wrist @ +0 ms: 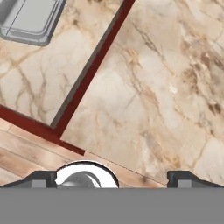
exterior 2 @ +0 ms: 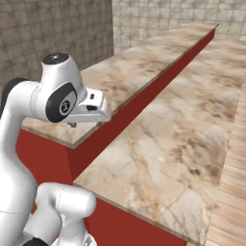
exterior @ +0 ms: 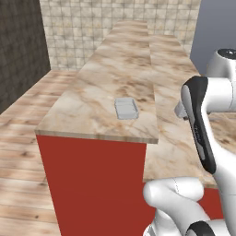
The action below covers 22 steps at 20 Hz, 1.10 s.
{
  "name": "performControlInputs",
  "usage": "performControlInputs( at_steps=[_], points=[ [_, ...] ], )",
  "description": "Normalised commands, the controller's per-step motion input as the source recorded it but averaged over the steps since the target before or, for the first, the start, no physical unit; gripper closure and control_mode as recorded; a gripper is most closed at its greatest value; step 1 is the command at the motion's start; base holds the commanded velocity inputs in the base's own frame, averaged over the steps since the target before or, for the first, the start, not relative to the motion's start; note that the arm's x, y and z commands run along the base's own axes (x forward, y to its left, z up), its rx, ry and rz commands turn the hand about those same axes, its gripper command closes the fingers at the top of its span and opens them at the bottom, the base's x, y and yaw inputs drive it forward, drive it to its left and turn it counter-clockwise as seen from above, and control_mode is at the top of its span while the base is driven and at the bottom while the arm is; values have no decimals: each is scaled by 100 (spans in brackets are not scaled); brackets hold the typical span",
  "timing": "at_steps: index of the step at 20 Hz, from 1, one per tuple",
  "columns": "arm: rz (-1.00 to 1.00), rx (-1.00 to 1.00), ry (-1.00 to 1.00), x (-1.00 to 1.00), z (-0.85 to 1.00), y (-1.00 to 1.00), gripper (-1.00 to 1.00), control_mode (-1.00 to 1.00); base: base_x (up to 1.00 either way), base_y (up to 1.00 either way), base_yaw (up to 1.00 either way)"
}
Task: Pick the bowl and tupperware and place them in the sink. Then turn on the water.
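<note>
Marble countertops everywhere in this kitchen, beige with brown veining, split into two levels: a raised counter (exterior: 106,87) with a red front panel (exterior: 92,184) and a lower counter (exterior 2: 178,144) running alongside it. Tiled wall (exterior: 92,23) at the far end, wood plank floor (exterior: 18,152) around the island.

So the tupperware (exterior: 126,109) is sitting on the raised counter, near its front edge and close to the step down to the lower counter. Small light grey rectangular thing with rounded corners, lying flat, open side up from what I can see. In the hand view it pokes in at the top left corner (wrist: 28,19), partly cut off by the frame. Nothing is touching it.

The gripper (wrist: 111,177) is hanging above the lower counter, pointing down at the marble, with the red step between the two levels running diagonally through the hand view. Its jaws are spread as wide as they go, the two dark fingertips (wrist: 41,178) sit far apart at the bottom of that view, and nothing is between them. From the right base view the hand (exterior 2: 89,113) is just beside the raised counter's corner. The tupperware is off to one side of the gripper, apart from it.
</note>
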Motion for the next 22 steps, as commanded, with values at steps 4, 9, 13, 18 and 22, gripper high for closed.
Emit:
performControlInputs(
  at_steps=[4,9,13,18,22],
  points=[
    [4,-4,19,39,52,-15,-100,-100,0,0,0],
    [4,-1,12,49,0,-34,-100,-100,0,0,0],
    [-3,1,0,70,-20,-10,-100,-100,0,0,0],
    [-18,4,-1,82,-34,7,-100,-100,0,0,0],
    [-19,3,0,59,-24,35,-100,-100,0,0,0]
  ],
)
